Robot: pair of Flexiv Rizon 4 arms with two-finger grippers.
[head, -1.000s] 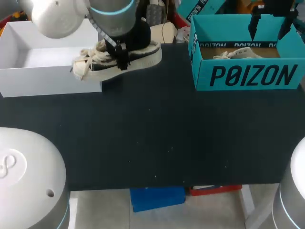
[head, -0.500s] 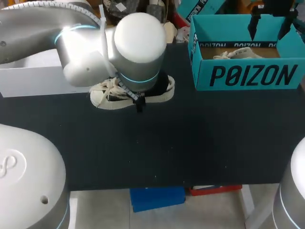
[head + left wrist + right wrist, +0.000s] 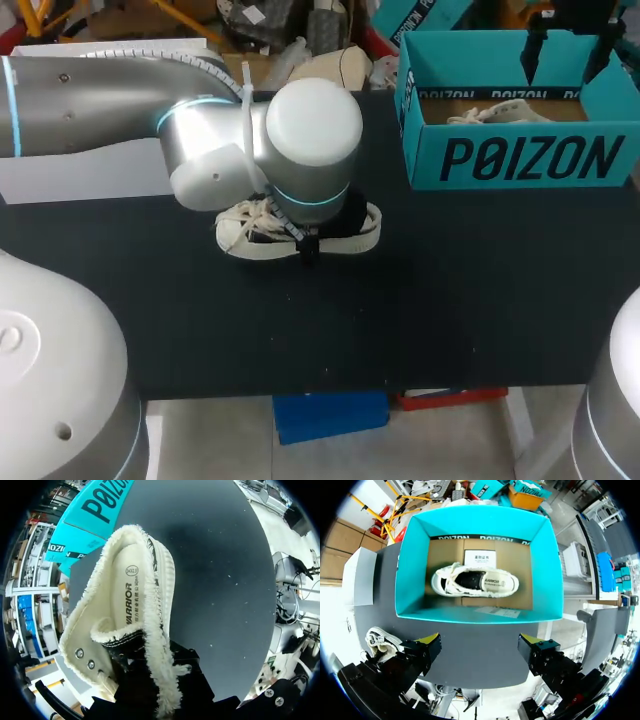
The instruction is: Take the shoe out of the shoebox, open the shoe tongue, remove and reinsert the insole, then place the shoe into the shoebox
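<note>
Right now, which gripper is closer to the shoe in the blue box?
Right. The right gripper hangs above that shoe; the left gripper holds the other shoe, farther away.

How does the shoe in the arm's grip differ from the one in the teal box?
The gripped shoe is out over the dark table, clamped by the left gripper; the boxed shoe lies loose inside the teal box. Both look cream with frayed edges.

One shoe [image 3: 240, 238] on the table [image 3: 450, 300], shoebox [image 3: 520, 160] behind and right.
A second shoe [image 3: 475, 582] lies in the shoebox; another box [image 3: 90, 180] stands far left.
</note>
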